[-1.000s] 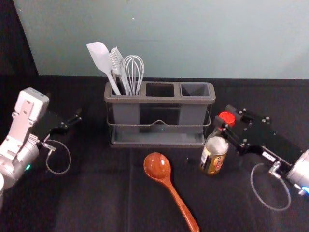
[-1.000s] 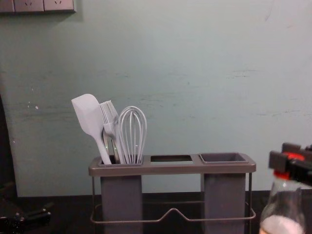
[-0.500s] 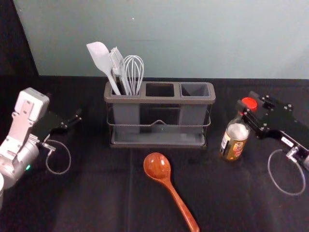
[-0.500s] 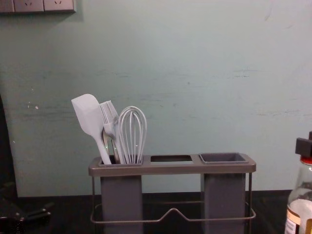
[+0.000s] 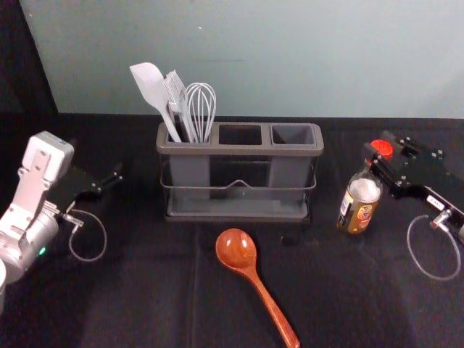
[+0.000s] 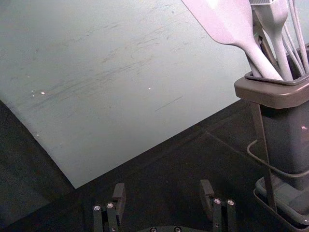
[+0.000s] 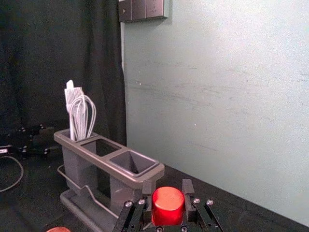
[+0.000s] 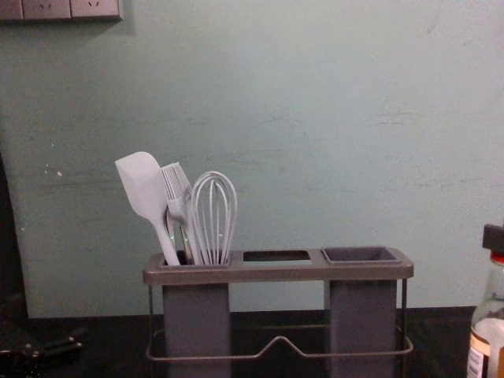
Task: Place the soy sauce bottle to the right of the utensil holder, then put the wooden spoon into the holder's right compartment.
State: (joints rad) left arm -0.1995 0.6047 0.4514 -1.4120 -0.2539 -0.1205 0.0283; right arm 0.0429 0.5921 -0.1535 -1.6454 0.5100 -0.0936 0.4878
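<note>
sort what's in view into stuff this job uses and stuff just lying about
For the job:
- soy sauce bottle, right of the holder
- right gripper, fingers closed on the bottle's cap
- utensil holder
- wooden spoon, on the table in front

Just about:
- spatula, brush and whisk, in the holder's left compartment
- left gripper, off to the left

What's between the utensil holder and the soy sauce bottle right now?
Just bare black cloth, as the head view shows, from the utensil holder to the soy sauce bottle held by the right claw.
</note>
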